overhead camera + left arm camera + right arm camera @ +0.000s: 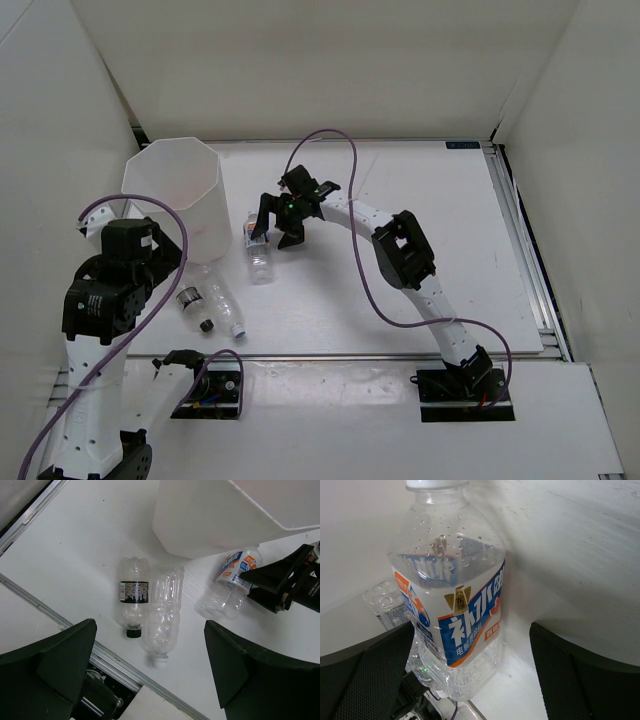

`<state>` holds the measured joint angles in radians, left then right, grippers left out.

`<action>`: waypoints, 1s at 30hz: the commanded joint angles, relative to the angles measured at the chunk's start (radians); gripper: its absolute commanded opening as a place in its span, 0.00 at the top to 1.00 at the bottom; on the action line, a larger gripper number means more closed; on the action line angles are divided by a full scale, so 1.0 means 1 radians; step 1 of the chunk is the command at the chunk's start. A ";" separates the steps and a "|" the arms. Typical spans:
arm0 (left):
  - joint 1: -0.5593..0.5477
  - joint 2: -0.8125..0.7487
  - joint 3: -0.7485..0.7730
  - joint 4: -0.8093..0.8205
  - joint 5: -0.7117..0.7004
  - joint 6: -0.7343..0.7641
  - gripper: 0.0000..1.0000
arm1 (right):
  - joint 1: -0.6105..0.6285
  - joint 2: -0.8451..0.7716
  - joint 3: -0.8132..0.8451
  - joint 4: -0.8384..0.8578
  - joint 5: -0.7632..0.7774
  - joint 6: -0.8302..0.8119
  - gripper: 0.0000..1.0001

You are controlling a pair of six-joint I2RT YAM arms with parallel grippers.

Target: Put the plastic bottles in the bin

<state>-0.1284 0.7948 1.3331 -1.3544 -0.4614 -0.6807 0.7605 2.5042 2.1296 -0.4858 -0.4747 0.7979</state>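
The white faceted bin [170,190] stands at the back left. A blue-labelled bottle [258,248] lies just right of it. My right gripper [277,230] is open and straddles this bottle [455,615] without closing on it; its white cap [436,484] points at the bin wall. Two more bottles lie side by side nearer the front: one with a black cap and black label [134,595], one unlabelled with a white cap [164,615]. My left gripper [150,630] is wide open and empty, high above these two. The red-capped bottle is not in view.
The bin's wall [210,525] fills the top of the left wrist view. A metal rail [75,630] runs along the table's front edge beside the two bottles. Purple cables [360,270] loop off both arms. White walls enclose the table.
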 commanded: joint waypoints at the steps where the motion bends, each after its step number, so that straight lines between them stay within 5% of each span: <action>1: -0.005 -0.025 -0.009 -0.068 -0.017 -0.008 0.00 | 0.000 -0.034 -0.011 -0.030 -0.001 0.000 0.00; 19: -0.005 -0.054 0.028 -0.068 -0.008 0.079 0.00 | 0.063 0.028 0.027 0.026 0.027 0.073 0.01; 24: -0.005 -0.054 0.018 -0.068 -0.008 0.099 0.00 | 0.063 0.039 -0.002 -0.013 0.039 0.073 0.24; 30: -0.005 -0.054 -0.001 -0.068 -0.017 0.075 0.00 | 0.019 -0.048 -0.092 -0.022 0.030 0.046 0.36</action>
<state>-0.1284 0.7452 1.3308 -1.3544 -0.4614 -0.5991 0.8078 2.5046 2.0895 -0.4431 -0.4797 0.8818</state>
